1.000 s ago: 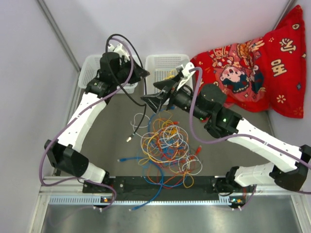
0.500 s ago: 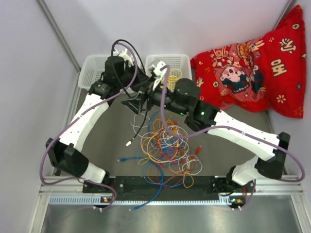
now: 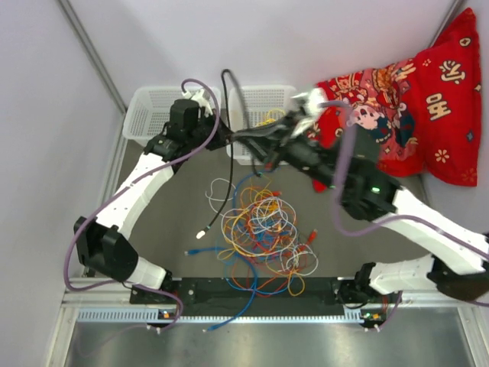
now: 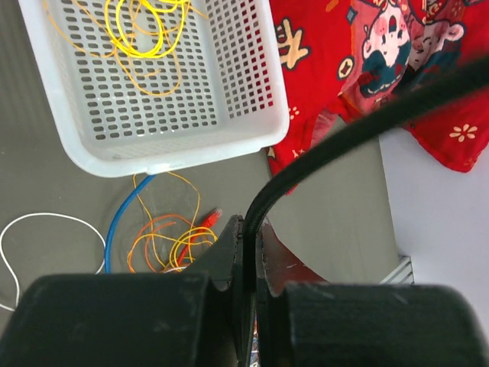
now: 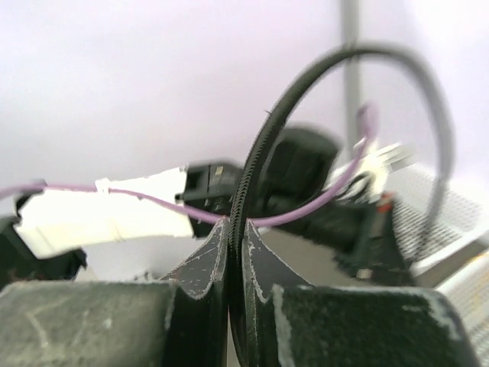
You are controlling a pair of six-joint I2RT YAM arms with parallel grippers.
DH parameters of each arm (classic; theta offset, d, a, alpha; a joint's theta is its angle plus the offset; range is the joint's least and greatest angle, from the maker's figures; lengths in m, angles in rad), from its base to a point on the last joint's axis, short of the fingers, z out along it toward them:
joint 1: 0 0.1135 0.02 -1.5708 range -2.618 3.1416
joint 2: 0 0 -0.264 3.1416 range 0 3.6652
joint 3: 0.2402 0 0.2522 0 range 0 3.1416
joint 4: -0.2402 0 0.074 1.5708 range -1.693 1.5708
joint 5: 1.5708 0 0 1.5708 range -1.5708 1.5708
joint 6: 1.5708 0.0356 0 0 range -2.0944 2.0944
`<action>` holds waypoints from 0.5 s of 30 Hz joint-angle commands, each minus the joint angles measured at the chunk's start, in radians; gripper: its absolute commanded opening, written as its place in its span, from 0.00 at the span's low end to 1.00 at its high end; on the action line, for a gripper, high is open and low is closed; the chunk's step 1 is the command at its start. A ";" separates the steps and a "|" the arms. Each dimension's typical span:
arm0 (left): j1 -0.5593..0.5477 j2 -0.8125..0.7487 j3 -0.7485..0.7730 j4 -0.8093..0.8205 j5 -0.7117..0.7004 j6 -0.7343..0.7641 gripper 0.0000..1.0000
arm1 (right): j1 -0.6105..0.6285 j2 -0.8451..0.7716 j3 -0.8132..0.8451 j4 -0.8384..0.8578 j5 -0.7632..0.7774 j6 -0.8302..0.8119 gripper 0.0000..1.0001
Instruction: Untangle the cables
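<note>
Right gripper (image 5: 234, 229) now pinching black cable (image 5: 244, 183), white basket (image 4: 176, 147), red cushion (image 3: 428, 99) behind

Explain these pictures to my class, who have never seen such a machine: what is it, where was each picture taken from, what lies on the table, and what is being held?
These are two robot arms fixed at the table's near edge, each ending in a two-finger gripper. One picture comes from a camera overhead. The other two come from cameras on the wrists, looking past the fingers. On the dark table lies a tangle of thin coloured cables. Behind it stand two white baskets, one holding a yellow cable, and a red printed cloth. The left gripper and the right gripper are both shut on a black cable, seemingly the same one.
</note>
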 commanded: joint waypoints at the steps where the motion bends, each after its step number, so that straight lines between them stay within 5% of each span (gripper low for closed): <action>1: -0.003 -0.071 -0.054 0.133 0.048 -0.002 0.00 | 0.013 -0.170 0.012 -0.053 0.190 -0.084 0.00; 9: 0.000 -0.205 -0.251 0.505 0.179 -0.108 0.00 | 0.001 -0.291 -0.151 -0.164 0.402 -0.088 0.00; 15: -0.001 -0.254 -0.348 0.891 0.358 -0.278 0.00 | -0.096 -0.330 -0.257 -0.201 0.374 0.015 0.00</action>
